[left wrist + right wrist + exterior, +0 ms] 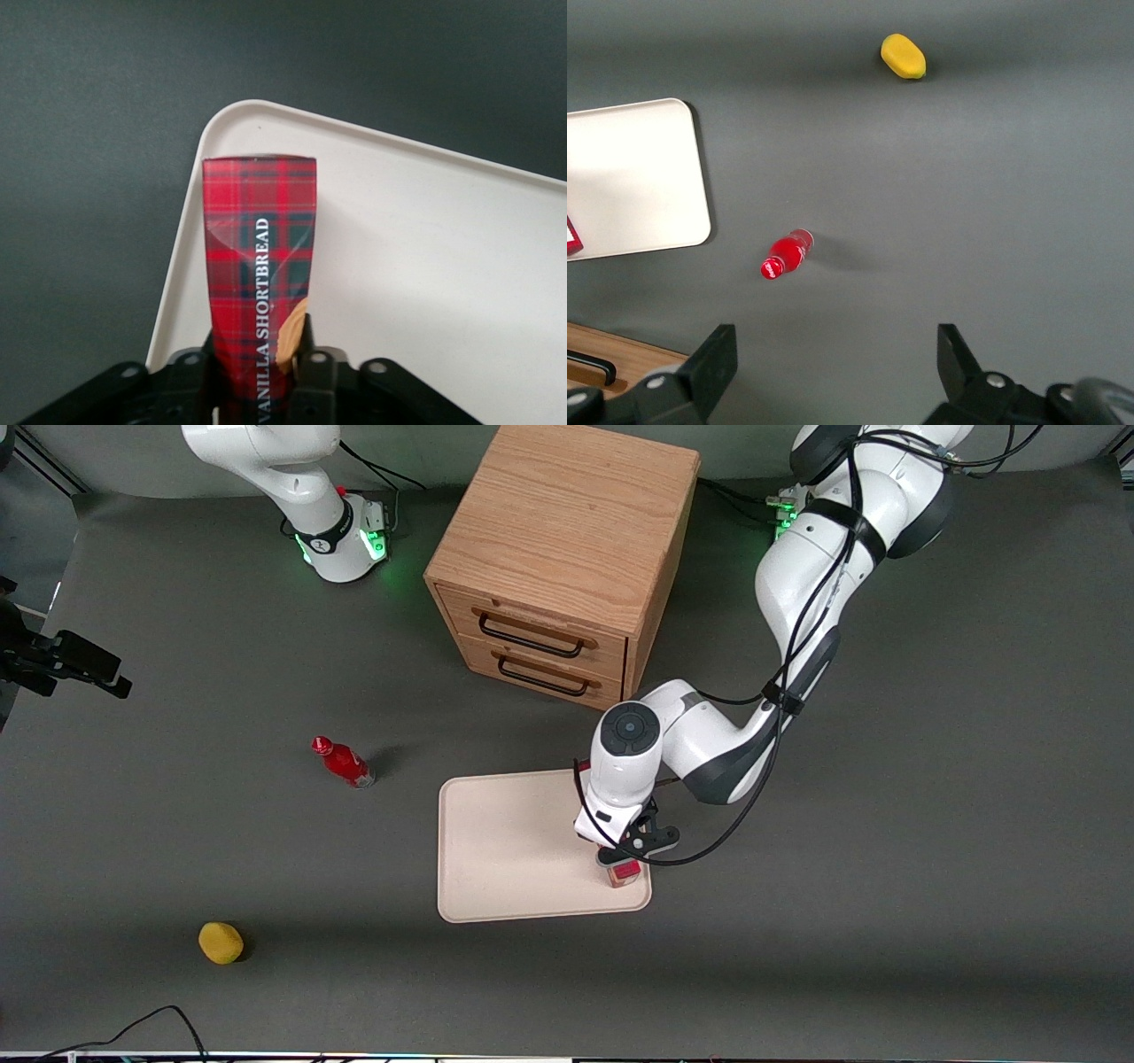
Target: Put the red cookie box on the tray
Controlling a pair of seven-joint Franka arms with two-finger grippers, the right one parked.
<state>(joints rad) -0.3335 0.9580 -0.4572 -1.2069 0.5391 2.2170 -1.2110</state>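
The red cookie box (259, 266) is dark red plaid with white "VANILLA SHORTBREAD" lettering. My left gripper (259, 367) is shut on it, one black finger on each long side. In the front view the gripper (627, 859) holds the box (625, 873) at the cream-white tray (514, 850), at the tray's corner nearest the front camera toward the working arm's end. The box's free end points at that rounded tray corner (232, 119). I cannot tell whether the box touches the tray. A sliver of the box (571, 235) shows in the right wrist view over the tray (638, 177).
A wooden two-drawer cabinet (567, 558) stands farther from the front camera than the tray. A small red bottle (343, 762) lies toward the parked arm's end. A yellow lemon-like object (221, 942) lies nearer the front camera. The table is dark grey.
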